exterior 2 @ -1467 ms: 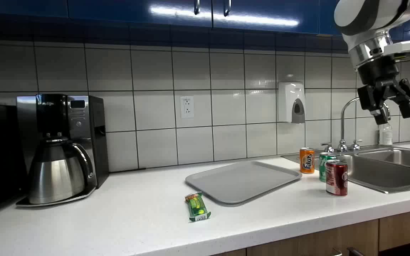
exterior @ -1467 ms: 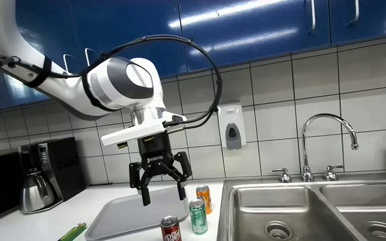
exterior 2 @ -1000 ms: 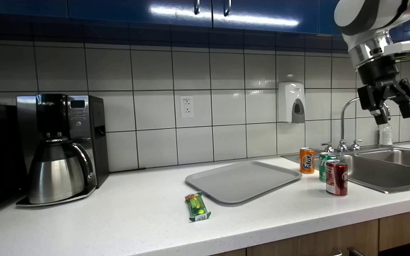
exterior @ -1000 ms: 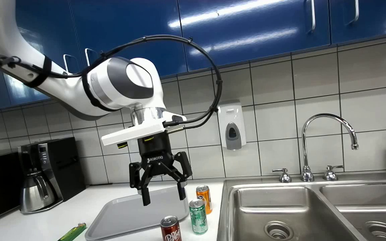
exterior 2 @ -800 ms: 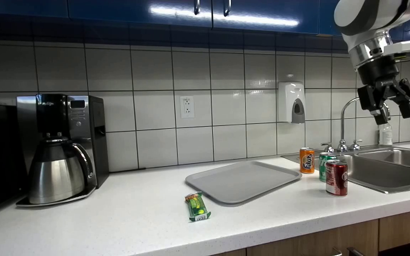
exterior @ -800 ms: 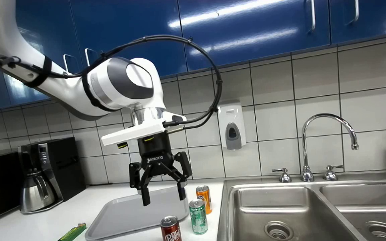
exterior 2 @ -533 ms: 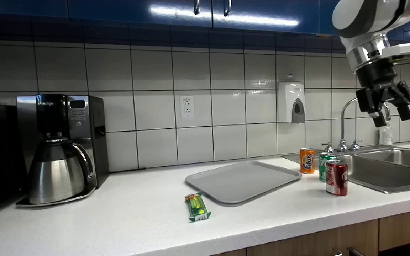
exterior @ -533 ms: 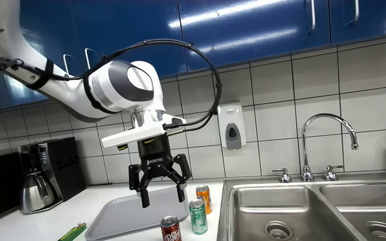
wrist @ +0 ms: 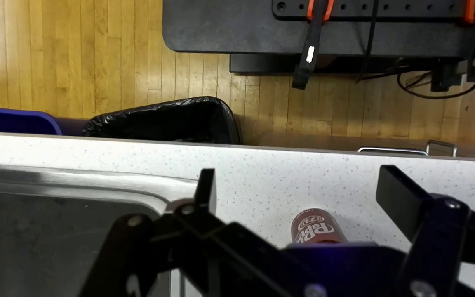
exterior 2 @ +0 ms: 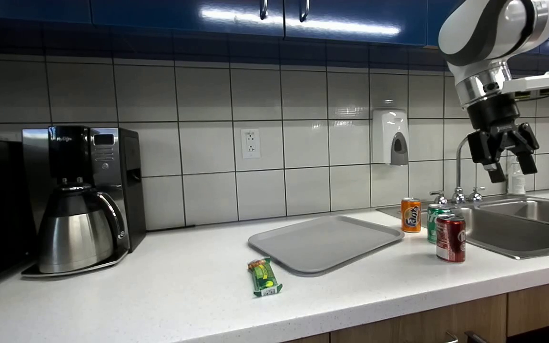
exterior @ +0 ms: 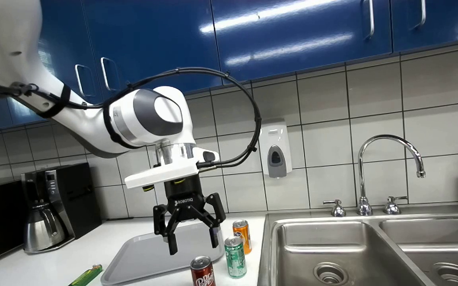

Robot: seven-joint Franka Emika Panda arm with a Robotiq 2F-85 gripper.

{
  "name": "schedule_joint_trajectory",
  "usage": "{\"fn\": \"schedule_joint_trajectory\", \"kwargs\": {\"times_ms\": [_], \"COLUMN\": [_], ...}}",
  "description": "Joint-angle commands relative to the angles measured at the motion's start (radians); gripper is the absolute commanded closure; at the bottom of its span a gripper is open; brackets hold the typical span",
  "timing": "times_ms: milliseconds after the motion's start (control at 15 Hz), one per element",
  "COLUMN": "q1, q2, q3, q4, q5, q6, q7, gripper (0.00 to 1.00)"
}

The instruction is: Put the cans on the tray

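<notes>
Three cans stand upright on the counter between the tray and the sink: a dark red can (exterior: 203,273) (exterior 2: 451,239), a green can (exterior: 235,259) (exterior 2: 432,226) and an orange can (exterior: 242,235) (exterior 2: 410,216). The grey tray (exterior: 149,254) (exterior 2: 324,243), with its low rim, lies flat and bare beside them. High above the counter hangs my gripper (exterior: 193,243) (exterior 2: 512,170), jaws wide apart and holding nothing. In the wrist view the red can (wrist: 315,226) shows far below, between the fingers of the gripper (wrist: 297,187); the gripper's body covers its upper part.
A double steel sink (exterior: 332,258) with a tall faucet (exterior: 363,178) adjoins the cans. On the tray's far side are a coffee maker (exterior 2: 84,200) and a green packet (exterior 2: 264,277). A soap dispenser (exterior 2: 390,138) is fixed to the wall. The counter's front edge (wrist: 237,147) borders the floor.
At first the arm stayed still; over the last half second it has come lower, and in an exterior view also a little leftward toward the cans. The jaws stay apart; cans and tray have not moved.
</notes>
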Motion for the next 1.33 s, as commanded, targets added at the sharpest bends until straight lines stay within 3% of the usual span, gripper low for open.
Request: {"fn": "schedule_joint_trajectory", "kwargs": {"times_ms": [0, 600, 1267], "q1": [0.008, 0.024, 0.032], "q2": [0.011, 0.066, 0.193], "q3": [-0.015, -0.043, -0.034], "q4": [-0.036, -0.093, -0.082], "q5": [0.005, 0.082, 0.123], "q6": [0.106, 0.288, 0.423], "q7": [-0.063, -0.193, -0.216], "gripper": [0.00, 0.00, 0.00]}}
